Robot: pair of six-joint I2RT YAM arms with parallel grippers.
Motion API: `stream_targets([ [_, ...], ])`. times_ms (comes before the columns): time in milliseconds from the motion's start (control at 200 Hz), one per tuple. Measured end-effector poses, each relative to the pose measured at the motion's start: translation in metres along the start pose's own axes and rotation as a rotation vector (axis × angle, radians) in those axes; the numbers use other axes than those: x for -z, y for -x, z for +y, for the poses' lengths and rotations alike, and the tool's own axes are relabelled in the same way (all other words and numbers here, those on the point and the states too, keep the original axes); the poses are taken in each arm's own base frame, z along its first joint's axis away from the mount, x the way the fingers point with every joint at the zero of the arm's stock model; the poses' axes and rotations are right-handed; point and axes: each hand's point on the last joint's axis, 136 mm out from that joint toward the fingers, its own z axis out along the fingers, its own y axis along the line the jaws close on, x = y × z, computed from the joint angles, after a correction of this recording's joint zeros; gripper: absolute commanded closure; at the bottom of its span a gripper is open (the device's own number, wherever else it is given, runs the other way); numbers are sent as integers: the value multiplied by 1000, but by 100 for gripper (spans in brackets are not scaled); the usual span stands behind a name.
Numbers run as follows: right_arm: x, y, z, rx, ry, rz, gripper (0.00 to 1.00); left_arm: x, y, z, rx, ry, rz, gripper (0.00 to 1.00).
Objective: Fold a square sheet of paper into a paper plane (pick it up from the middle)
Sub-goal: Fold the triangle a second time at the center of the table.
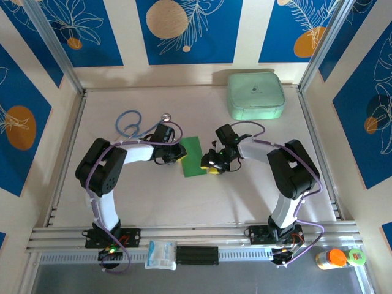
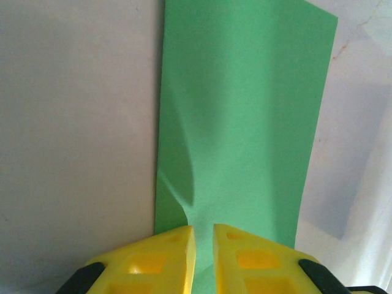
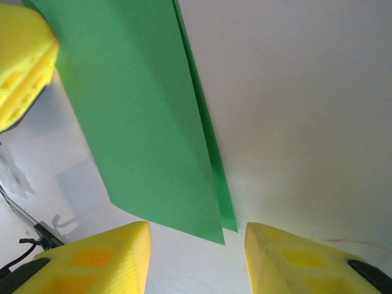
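**Q:** Where is the paper [image 1: 193, 156], and what form has it?

**A:** It is in the middle of the table [image 1: 245, 202], between the two grippers and well apart from the case [image 1: 255, 95]. It is plain bright green, now a narrow rectangle rather than a square. The right wrist view shows two layers, the lower one peeping out along one edge. From this it is judged folded once in half, with the edges not quite flush.

**Q:** What is the state of the tools?

**A:** The left gripper [image 2: 204, 236] has its fingers almost together, nipping one edge of the paper. A soft pucker runs up the sheet from the nip. The right gripper [image 3: 197, 229] has its jaws well apart and holds nothing, and a corner of the paper lies just ahead of the gap. Whether its fingertips touch the table cannot be told from this angle.

**Q:** How is the paper likely to handle?

**A:** It is probably very light, thin and limp. The pucker suggests it buckles rather than slides when pushed. The two layers may slip over each other on the smooth table, and any stray crease would likely stay in the finished plane.

**Q:** Where is it best held?

**A:** It is best held at an edge, near that edge's middle, with a shallow pinch through both layers. The free gripper can press the rest flat.
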Motion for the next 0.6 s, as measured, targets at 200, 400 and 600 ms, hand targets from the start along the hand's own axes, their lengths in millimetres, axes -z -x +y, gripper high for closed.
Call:
stream_targets([
  [200,-3,-3,1,5,6,16,59,0,0,0,7,1,0,82],
  [400,-3,-4,2,7,12,22,62,0,0,0,8,1,0,82],
  [600,-6,-3,3,9,22,28,63,0,0,0,8,0,0,82],
])
